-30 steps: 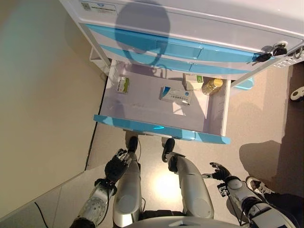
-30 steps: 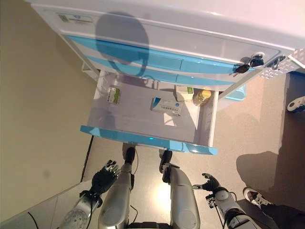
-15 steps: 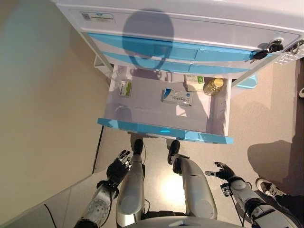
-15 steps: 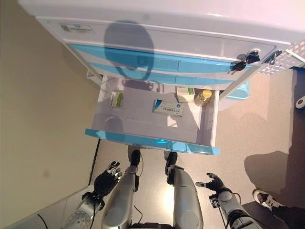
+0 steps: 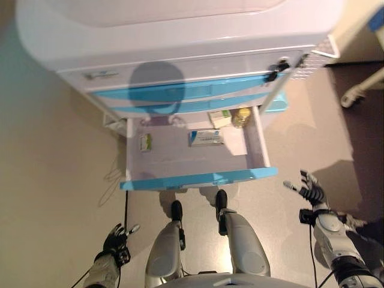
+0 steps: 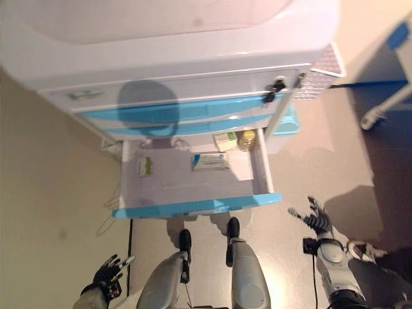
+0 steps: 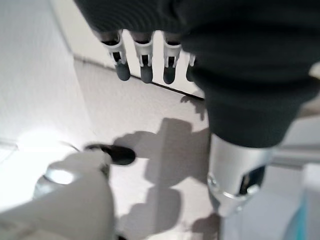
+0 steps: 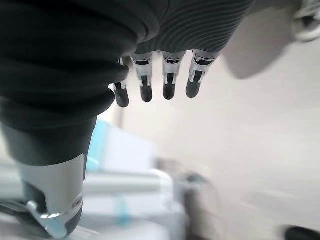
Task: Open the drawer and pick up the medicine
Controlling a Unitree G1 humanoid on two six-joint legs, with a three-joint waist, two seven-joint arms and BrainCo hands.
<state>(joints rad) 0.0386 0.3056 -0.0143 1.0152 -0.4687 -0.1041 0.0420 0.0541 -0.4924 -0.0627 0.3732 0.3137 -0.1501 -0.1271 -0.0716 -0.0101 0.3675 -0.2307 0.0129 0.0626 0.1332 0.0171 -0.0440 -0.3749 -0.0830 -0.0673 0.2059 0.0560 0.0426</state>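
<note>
Drawer (image 5: 198, 177) stands open; both the left hand (image 5: 114, 237) and right hand (image 5: 310, 188) hang released, empty. Reach the right hand forward-left, down onto the flat medicine box (image 5: 206, 137).

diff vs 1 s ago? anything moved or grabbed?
Mostly the camera: the view pulled back and shifted, so the cabinet looks smaller. Both arms swung outward: the left hand now sits low at the left, the right hand out beside the drawer's right corner. Both are open and empty; nothing was grasped. The drawer stays open, with the boxes and bottle lying as before.
</note>
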